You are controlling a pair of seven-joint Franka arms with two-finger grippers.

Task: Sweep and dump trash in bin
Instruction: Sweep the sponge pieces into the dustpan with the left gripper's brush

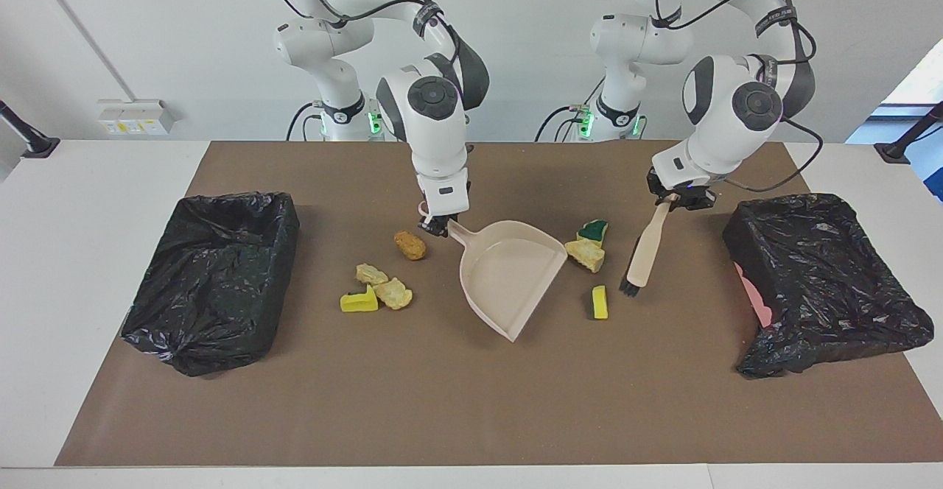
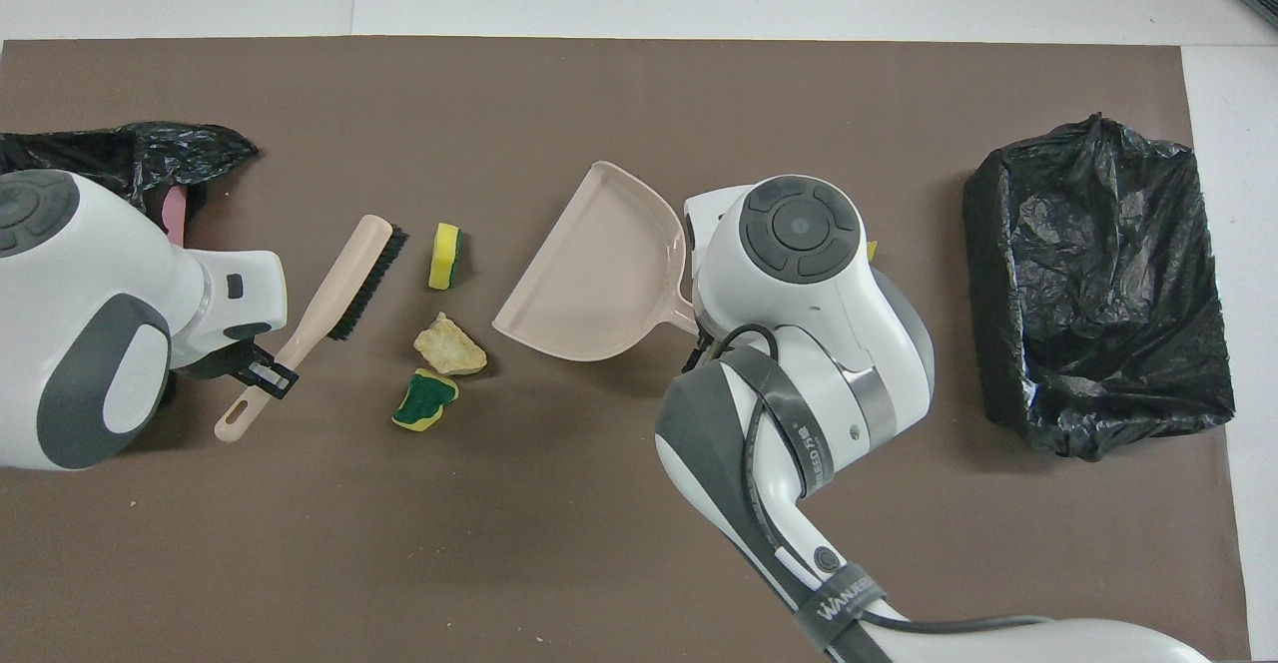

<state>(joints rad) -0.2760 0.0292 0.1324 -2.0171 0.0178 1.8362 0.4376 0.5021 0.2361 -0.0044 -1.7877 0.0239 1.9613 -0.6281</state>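
Note:
My right gripper (image 1: 440, 225) is shut on the handle of the beige dustpan (image 1: 508, 275), whose mouth faces the left arm's end of the table. My left gripper (image 1: 674, 198) is shut on the handle of the brush (image 1: 641, 253), bristles down beside the trash there. A beige chunk (image 1: 586, 255) lies at the dustpan's mouth corner, against a green-yellow sponge (image 1: 593, 231). A yellow sponge (image 1: 600, 302) lies farther out. An orange-brown lump (image 1: 409, 245), two beige chunks (image 1: 394, 294) and a yellow piece (image 1: 359, 302) lie toward the right arm's end. In the overhead view the wrist hides my right gripper.
A bin lined with a black bag (image 1: 214, 275) stands at the right arm's end of the brown mat. A second black-lined bin (image 1: 825, 275) stands at the left arm's end, with some pink showing at its wall.

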